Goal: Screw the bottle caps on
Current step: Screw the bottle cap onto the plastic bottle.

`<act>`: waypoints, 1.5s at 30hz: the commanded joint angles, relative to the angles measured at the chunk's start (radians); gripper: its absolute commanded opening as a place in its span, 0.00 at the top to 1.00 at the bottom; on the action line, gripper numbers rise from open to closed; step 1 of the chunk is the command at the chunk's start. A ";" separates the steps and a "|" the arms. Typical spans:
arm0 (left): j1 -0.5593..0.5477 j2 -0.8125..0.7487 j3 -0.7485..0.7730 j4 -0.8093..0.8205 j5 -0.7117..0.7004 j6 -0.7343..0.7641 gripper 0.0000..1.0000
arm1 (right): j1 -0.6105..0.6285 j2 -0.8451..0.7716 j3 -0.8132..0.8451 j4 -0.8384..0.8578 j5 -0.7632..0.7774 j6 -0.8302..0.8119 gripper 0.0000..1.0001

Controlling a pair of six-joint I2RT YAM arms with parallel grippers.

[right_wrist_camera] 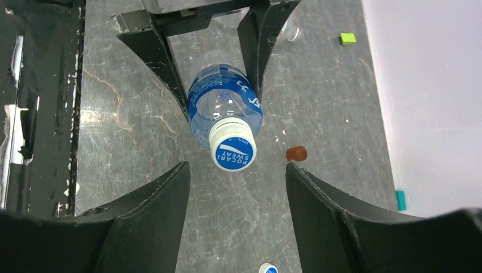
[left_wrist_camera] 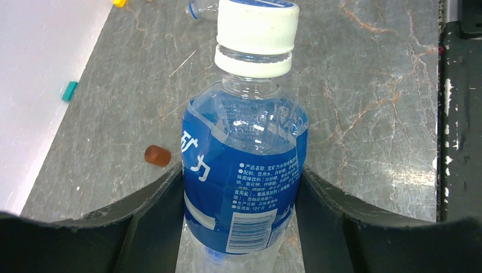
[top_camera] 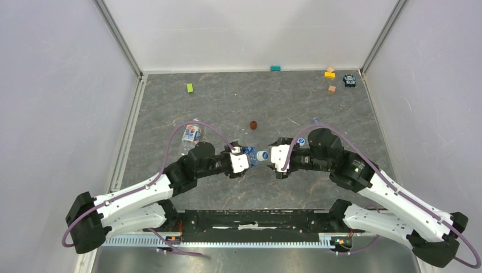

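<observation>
A clear bottle with a blue label is held tilted above the table, my left gripper shut on its body. A white cap with a blue top sits on its neck. In the right wrist view that cap faces my right gripper, which is open with the cap just beyond its fingertips, untouched. From above, the left gripper and right gripper face each other across the cap. A loose cap lies on the table beside the right wrist. A second bottle lies at the left.
A red-brown disc lies just behind the grippers. A third bottle peeks out behind the right arm. Toy blocks sit far back: green, teal, yellow, tan. Walls close three sides.
</observation>
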 commanded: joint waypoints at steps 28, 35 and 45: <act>0.002 -0.014 0.046 -0.002 0.057 -0.011 0.98 | 0.004 0.107 0.085 -0.065 -0.099 -0.105 0.59; 0.002 -0.021 0.042 0.007 0.042 -0.010 0.98 | 0.003 0.127 0.075 -0.028 -0.042 0.004 0.79; 0.002 -0.042 0.016 0.025 -0.142 0.057 0.98 | 0.004 0.231 0.068 0.118 0.210 0.678 0.97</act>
